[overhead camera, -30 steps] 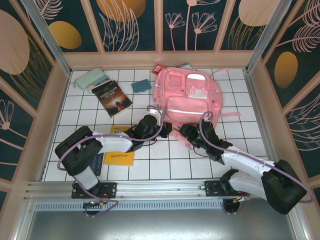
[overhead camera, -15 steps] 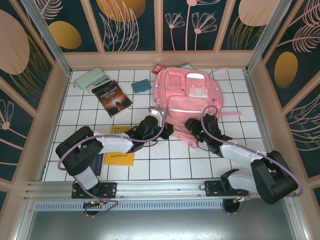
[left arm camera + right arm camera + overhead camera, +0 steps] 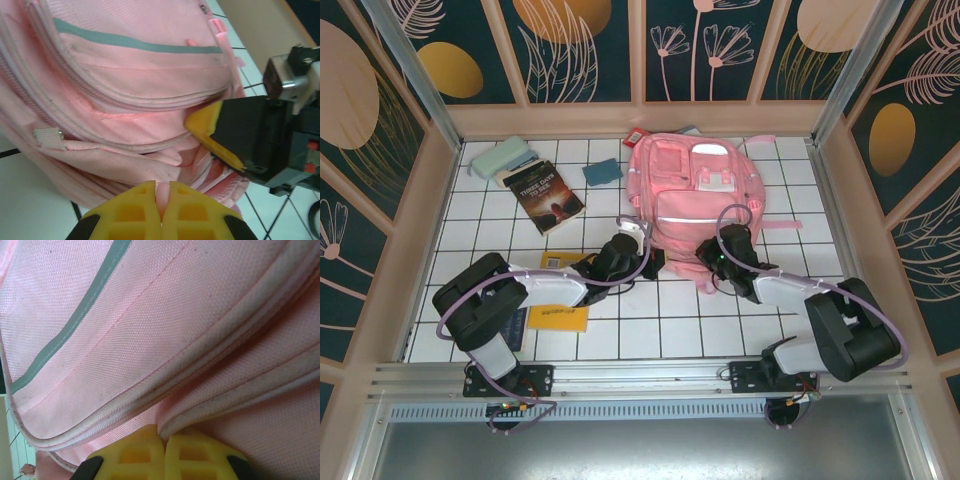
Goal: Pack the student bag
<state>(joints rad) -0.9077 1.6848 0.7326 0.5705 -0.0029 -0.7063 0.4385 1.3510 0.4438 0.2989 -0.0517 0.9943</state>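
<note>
Pink student bag (image 3: 695, 190), one, left pincer (image 3: 161, 189), right pincer (image 3: 164, 434)

Not much to read here tbh. The dark book (image 3: 545, 200) on the worktop (image 3: 650, 330) has pale title lettering, looks like "THREE DAYS TO", and the rest is too tiny. The yellow booklet (image 3: 560, 317) and the red tag (image 3: 636, 137) beside the student bag (image 3: 695, 195) carry print, but it's unreadable.

Robot lab cell: tiled table (image 3: 480, 215), aluminium frame (image 3: 620, 375), floral walls (image 3: 570, 50).

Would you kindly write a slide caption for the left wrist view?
Left gripper pinches the near edge of the student bag; right gripper alongside.
</note>
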